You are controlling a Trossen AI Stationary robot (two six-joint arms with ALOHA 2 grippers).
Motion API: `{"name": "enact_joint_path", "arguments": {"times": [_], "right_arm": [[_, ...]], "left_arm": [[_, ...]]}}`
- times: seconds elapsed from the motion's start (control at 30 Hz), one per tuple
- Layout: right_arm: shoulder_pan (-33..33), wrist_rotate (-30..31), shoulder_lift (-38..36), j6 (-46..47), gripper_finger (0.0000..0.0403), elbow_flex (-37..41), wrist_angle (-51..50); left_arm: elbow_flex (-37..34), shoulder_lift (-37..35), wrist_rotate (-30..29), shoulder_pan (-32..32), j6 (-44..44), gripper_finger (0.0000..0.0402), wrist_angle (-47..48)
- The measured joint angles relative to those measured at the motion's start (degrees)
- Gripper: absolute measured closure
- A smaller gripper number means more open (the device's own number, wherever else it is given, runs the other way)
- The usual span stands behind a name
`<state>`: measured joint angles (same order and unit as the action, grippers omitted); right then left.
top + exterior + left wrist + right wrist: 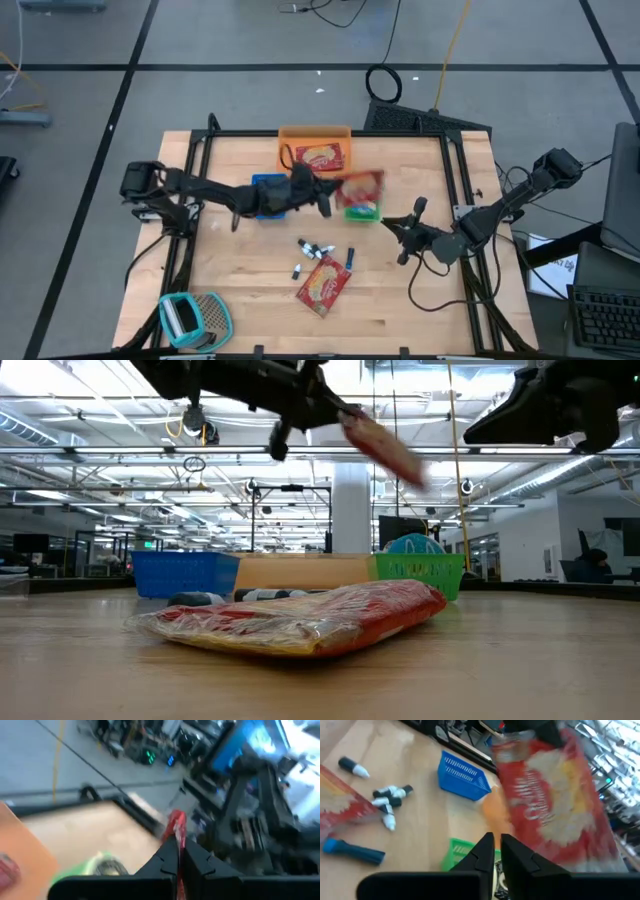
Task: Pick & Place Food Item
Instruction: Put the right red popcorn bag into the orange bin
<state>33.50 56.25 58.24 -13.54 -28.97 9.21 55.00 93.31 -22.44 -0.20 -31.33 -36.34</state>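
Two claws are in play. Left claw (326, 203) is clamped on the red snack packet (361, 187), carried aloft over the green basket (362, 211): transport step. Right claw (390, 221) waits nearly closed, empty, right of it. Next move likely calls for lowering into a bin, then release.

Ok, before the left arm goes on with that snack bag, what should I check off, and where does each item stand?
1. Left hand shut on the snack bag: ok.
2. Bag lifted off the table: ok, low view shows it in the air.
3. Bag over the green basket: ok, roughly above it.
4. Room in the green basket: cannot tell.
5. Right hand out of the way: not ok, close beside the basket.
6. Second snack bag undisturbed on the table: ok.
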Motion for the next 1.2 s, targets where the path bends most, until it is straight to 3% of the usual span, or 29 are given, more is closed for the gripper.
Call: {"name": "enact_joint_path", "arguments": {"times": [0.2,0.4,0.53,0.67,0.77,0.97,1.2], "right_arm": [[-0.38,-1.52,0.00,5.70,0.0345,0.00,0.33],[-4.26,-12.11,-1.36,6.06,0.0305,0.00,0.87],[-8.49,-12.96,-1.90,4.08,0.0299,0.00,1.86],[-13.17,-13.26,-1.90,2.27,0.0303,0.97,3.53],[-17.18,-16.76,-1.88,2.80,0.0308,2.40,3.54],[-24.22,-27.02,-1.88,5.14,0.0313,7.36,11.32],[-27.59,-32.66,-2.40,6.89,0.0313,10.29,16.18]], "left_arm": [[0.00,-6.57,0.06,3.05,3.15,0.0399,5.78],[0.00,-9.27,-0.47,6.99,3.19,0.0400,10.56],[0.00,-9.26,0.09,11.22,3.15,0.0400,11.78],[0.02,-9.11,4.69,16.45,1.04,0.0400,17.10],[-0.02,-8.83,9.10,20.53,-0.47,0.0400,21.15],[0.04,-5.42,15.75,25.41,-2.23,0.0400,18.89],[0.04,-0.78,21.93,28.42,-5.58,0.0400,14.50]]}}
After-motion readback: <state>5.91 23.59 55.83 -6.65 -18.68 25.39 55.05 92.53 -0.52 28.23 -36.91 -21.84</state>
